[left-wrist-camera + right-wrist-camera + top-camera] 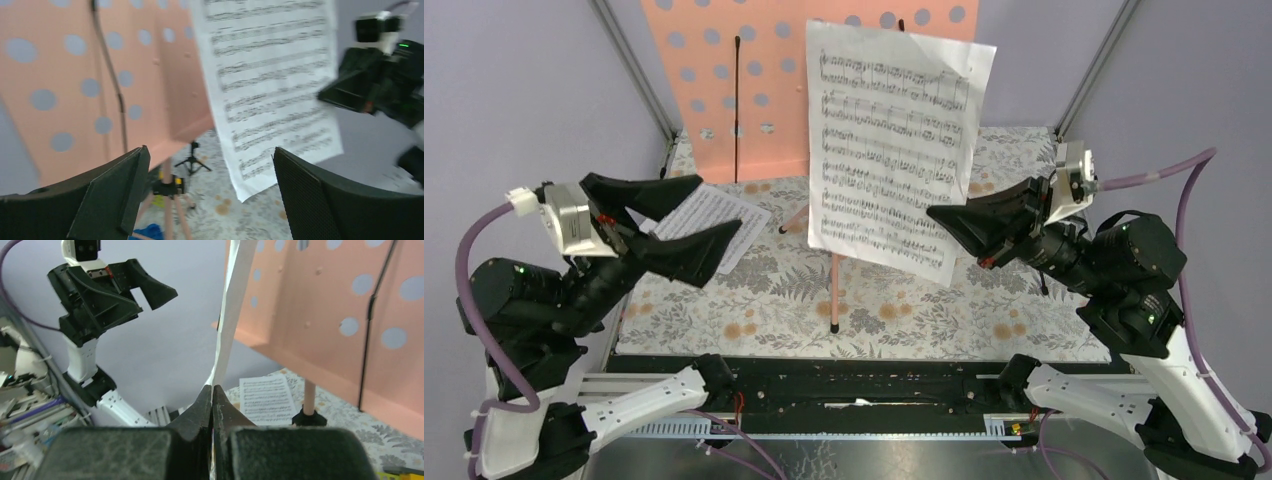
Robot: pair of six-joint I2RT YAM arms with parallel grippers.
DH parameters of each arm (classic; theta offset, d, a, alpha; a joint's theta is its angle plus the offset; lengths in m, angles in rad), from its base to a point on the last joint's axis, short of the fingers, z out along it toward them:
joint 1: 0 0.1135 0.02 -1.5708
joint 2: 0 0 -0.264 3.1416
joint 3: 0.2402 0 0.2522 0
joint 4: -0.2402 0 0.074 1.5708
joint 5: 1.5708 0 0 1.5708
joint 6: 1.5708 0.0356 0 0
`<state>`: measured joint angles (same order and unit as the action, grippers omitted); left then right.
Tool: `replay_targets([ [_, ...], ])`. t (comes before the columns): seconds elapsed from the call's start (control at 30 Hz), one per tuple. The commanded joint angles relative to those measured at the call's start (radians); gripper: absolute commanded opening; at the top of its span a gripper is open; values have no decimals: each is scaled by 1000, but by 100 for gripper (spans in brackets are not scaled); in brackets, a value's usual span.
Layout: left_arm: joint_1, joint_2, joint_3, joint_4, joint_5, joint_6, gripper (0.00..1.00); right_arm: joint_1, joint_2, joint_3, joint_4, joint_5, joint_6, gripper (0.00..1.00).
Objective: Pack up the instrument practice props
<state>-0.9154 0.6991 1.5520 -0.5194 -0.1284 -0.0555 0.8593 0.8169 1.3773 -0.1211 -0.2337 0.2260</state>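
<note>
I judge the step is to stack the pages. The loose flat page point(686, 222) lies at centre left on the table point(754, 290), and the other sheet should come down onto it slowly, so the paper does not fold, and pass clear of the pink music stand point(724, 90) and its legs. My left gripper point(717, 205) is spread wide and empty above that flat page. At centre hangs the upright sheet-music page point(889, 140), and my right gripper point(939, 215) is clamped tight on its lower right edge.
</note>
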Motion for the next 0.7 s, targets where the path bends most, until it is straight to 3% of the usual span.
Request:
replay_targets([
  [0.0,-2,-28,-133,44,298,-112,99,5,-30,-52,51,-144,16,0],
  [0.13,-3,-27,-248,99,433,-191,99,6,-39,-60,58,-221,6,0],
  [0.4,-3,-54,-326,220,406,-241,99,5,-43,-70,71,-302,12,0],
  [0.53,-3,-38,-321,257,464,-262,99,5,-42,-88,94,-313,25,0],
  [0.67,-3,-23,-335,316,578,-290,91,5,-30,-108,113,-317,41,0],
])
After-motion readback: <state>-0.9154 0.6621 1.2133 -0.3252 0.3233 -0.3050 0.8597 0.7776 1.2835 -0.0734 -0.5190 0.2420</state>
